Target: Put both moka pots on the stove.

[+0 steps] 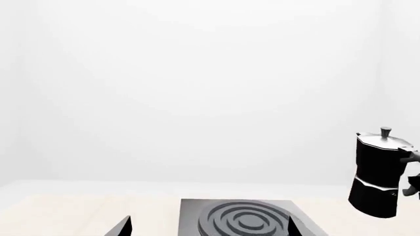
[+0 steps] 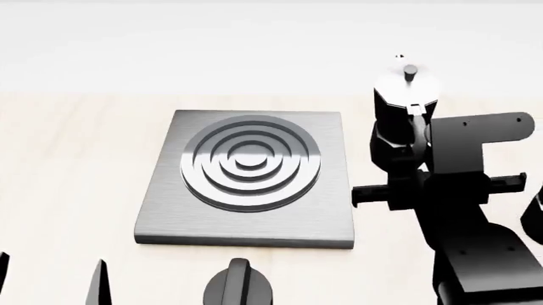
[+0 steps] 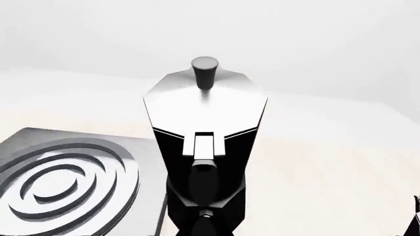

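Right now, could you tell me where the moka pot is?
In the head view, one moka pot sits right of the stove, off its plate, at the right pincer.

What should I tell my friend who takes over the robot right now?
Left claw: open, empty, near the front of the stove.
Right claw: seems shut on the handle of a moka pot, right of the stove, slightly tilted.
Done: nothing on the stove yet.
Left: set this pot on the stove, then find the second pot, not clearly in view, and place it too.
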Tool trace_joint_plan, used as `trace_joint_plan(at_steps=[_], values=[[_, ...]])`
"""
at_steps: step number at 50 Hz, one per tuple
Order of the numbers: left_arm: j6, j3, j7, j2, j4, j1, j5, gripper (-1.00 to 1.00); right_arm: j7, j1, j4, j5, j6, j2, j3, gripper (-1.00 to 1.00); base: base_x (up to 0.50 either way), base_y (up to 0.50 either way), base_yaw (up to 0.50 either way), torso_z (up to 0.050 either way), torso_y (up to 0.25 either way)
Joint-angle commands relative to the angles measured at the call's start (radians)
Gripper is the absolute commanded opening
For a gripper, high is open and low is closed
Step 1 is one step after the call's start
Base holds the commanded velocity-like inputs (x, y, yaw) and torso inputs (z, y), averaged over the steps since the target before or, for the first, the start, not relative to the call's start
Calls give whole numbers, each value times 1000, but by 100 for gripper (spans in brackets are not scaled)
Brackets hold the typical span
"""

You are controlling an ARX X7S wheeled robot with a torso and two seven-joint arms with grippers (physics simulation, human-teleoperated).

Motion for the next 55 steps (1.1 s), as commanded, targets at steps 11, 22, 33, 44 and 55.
trace_joint_plan(at_steps=[11,22,33,44,55], values=[[-12,1,-10,-11,12,-2,-12,100,-70,161,116,-30,-106,-136,-93,-100,0,0,0,0,1],[-4,4,-12,-13,2,-4,-11,100,-111,227,311,-49,-219,-217,-129,-100,0,0,0,0,1],[-1,14,-11,-14,-7,-8,-9,100,-140,295,469,-51,-300,-313,-160,-100,0,0,0,0,1],[6,19,-14,-17,-14,-9,0,100,-161,366,733,6,-479,-384,-239,-100,0,0,0,0,1],[24,15,-5,-25,-11,-1,-26,100,-119,424,869,265,-613,-384,-503,-100,0,0,0,0,1]])
